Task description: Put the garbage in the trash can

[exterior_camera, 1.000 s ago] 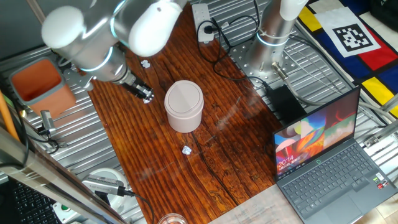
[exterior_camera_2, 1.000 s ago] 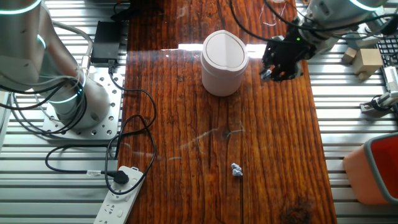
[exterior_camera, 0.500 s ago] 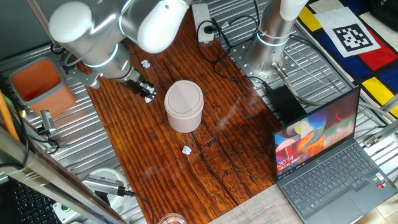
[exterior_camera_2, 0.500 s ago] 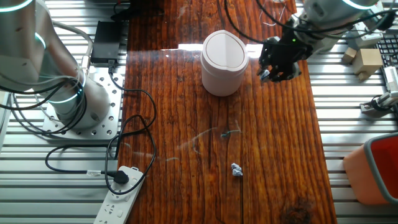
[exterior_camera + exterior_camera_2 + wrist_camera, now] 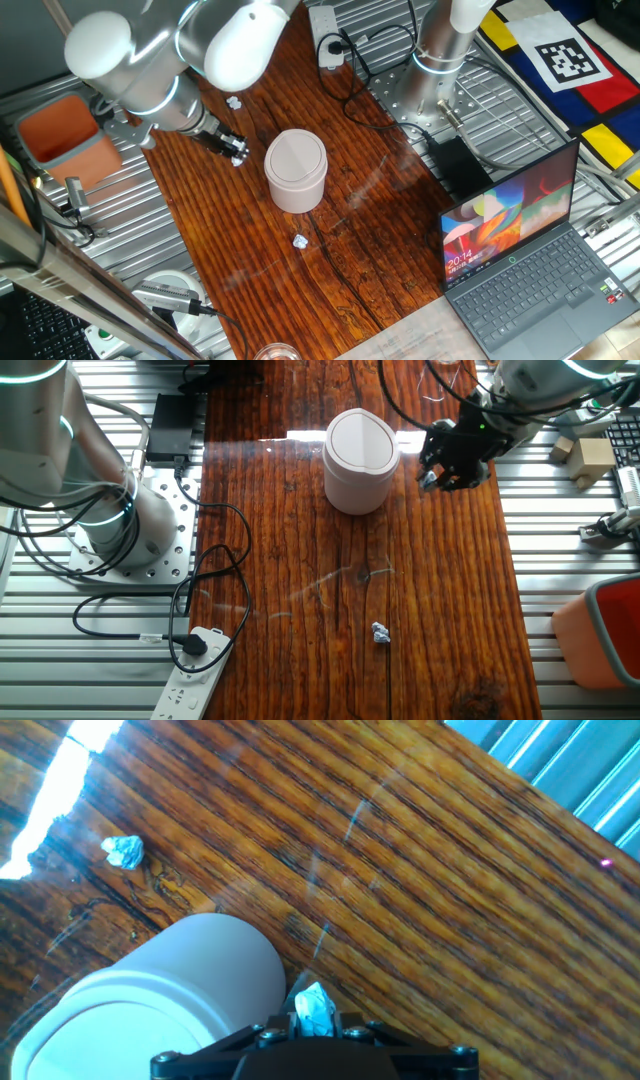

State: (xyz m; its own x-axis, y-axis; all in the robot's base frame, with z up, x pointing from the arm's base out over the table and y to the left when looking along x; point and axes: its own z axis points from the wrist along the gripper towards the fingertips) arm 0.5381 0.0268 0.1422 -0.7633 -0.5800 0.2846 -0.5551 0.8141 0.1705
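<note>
The trash can (image 5: 296,168) is a pale pink-beige cylinder with a flap lid, standing upright mid-table; it also shows in the other fixed view (image 5: 360,458) and in the hand view (image 5: 170,995). My gripper (image 5: 237,152) hangs just beside the bin, well above the table (image 5: 440,476). In the hand view it is shut on a small white paper wad (image 5: 315,1009) held between the fingertips, right next to the bin's wall. A second wad (image 5: 299,241) lies on the table on the bin's other side (image 5: 380,632) (image 5: 124,851). A third wad (image 5: 233,101) lies behind the arm.
An orange-red tub (image 5: 62,135) stands off the table's edge near the arm. An open laptop (image 5: 520,250) sits at the front right. A power strip (image 5: 195,680) and cables lie by the arm's base (image 5: 110,530).
The arm swayed slightly and came back; the gripper stays beside the bin at nearly the same spot. The bin and the loose wads have not moved.
</note>
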